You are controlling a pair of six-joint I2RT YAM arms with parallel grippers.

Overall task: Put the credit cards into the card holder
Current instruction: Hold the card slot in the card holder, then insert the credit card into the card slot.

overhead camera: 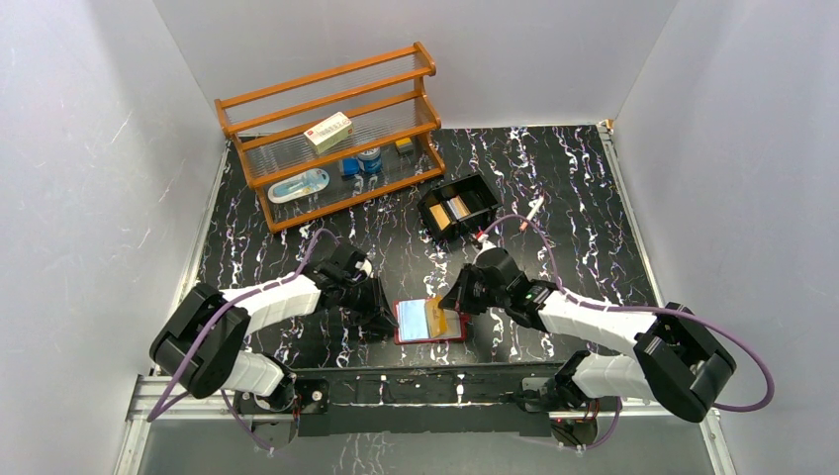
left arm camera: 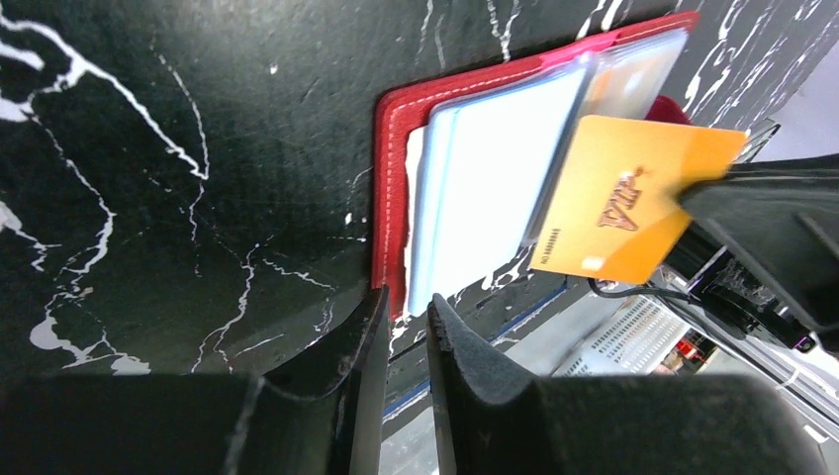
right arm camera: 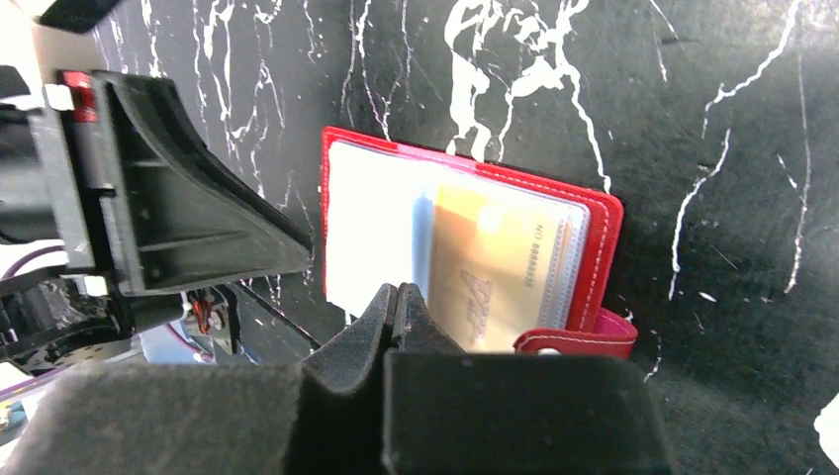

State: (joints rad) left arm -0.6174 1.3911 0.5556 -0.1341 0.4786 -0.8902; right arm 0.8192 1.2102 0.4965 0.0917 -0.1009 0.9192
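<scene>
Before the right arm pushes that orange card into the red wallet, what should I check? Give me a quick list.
1. Grip on the card: ok. The right gripper is shut on the orange card.
2. Holder open: ok. The card holder lies open, clear sleeves facing up.
3. Holder steadied: cannot tell. The left gripper sits at the holder's edge with its fingers nearly closed, but a clamp is not visible.
4. Card reaches the sleeves: ok. Its free edge overlaps them.
5. Edge inside a pocket: cannot tell.
6. Grippers apart: ok in the top view.
</scene>
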